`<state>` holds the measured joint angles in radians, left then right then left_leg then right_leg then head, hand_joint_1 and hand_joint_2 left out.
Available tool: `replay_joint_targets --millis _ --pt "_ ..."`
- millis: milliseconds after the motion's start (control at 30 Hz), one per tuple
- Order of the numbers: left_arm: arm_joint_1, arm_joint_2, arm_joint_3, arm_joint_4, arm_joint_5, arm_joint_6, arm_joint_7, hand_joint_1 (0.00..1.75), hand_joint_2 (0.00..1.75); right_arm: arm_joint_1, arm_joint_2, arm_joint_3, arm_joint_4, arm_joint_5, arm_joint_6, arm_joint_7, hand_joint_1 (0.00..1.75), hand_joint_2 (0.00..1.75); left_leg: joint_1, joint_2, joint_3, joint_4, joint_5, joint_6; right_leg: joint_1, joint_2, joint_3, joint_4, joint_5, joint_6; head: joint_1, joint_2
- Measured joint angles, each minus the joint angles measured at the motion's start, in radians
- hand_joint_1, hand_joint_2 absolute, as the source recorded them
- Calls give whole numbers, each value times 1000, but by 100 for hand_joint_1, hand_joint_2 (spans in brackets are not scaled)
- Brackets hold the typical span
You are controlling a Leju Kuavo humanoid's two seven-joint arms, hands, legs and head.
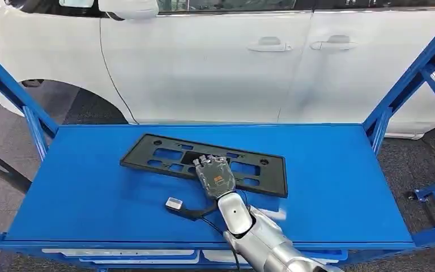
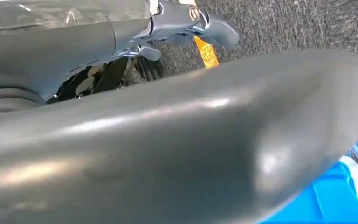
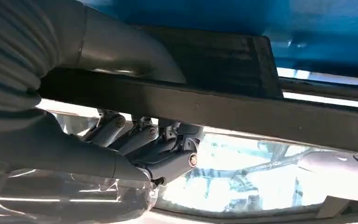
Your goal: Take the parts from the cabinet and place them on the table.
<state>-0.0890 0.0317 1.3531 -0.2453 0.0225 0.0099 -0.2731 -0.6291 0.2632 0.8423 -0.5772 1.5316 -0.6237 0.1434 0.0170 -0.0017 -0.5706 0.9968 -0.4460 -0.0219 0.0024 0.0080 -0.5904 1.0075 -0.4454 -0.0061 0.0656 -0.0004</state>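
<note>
While I'm steering from the head view, the right hand point(image 1: 214, 177) is resting over the near edge of the black plastic frame point(image 1: 204, 163), a flat bracket with cut-outs held just above the blue worktop point(image 1: 340, 187). In the right wrist view the thumb is sitting on one face of the frame's bar point(image 3: 205, 107) and the darker fingers point(image 3: 140, 140) are curling under the other, so I'm reading this as a pinch on the frame, not a spread hand. The part is just off the worktop, slightly angled, so I'm judging the lift as only just begun, with placing still left. Gripping by the edge bar makes sense: thin rim, easy to slide fingers out. A small silver-capped camera on a dark mount point(image 1: 174, 204) is fixed just beside the wrist. The left hand point(image 2: 177, 28) is hanging with its own big grey thumb across the view; whether it's holding anything I cannot tell. A white car point(image 1: 215, 62) is standing behind the worktop.
</note>
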Motion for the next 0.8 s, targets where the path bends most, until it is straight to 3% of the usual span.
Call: replay_joint_targets --millis 67,100,300,467,633,800 --pt "0 0 0 0 0 0 -16 0 0 0 1 -6 -2 -1 -10 -4 175 175 0 0 0 0 0 0 0 0 0 0 0 0 0 0" --pt "0 0 0 0 0 0 -34 0 175 2 0 -10 -7 -7 -17 -8 175 175 0 0 0 0 0 0 0 0 0 0 1 -1 0 0" --pt "1 -2 0 0 0 29 -77 0 175 28 -16 -61 -103 -81 -51 -57 175 175 0 0 -1 1 0 0 0 0 0 0 1 0 0 0" --pt "2 -10 0 0 0 40 -79 0 175 75 -73 -165 -371 -283 -60 -186 175 175 0 0 -2 2 0 0 -1 -1 -1 0 1 0 1 0" --pt "0 -16 0 0 0 39 -90 0 175 117 -116 -249 -581 -404 -59 -255 175 175 -1 0 -2 2 0 0 -1 0 -1 0 1 0 0 0" --pt "1 -23 2 0 0 27 -149 0 175 180 -180 -296 -814 -942 -1 -494 175 175 -1 -2 -4 3 -1 0 -1 -2 -2 -1 1 0 0 0"
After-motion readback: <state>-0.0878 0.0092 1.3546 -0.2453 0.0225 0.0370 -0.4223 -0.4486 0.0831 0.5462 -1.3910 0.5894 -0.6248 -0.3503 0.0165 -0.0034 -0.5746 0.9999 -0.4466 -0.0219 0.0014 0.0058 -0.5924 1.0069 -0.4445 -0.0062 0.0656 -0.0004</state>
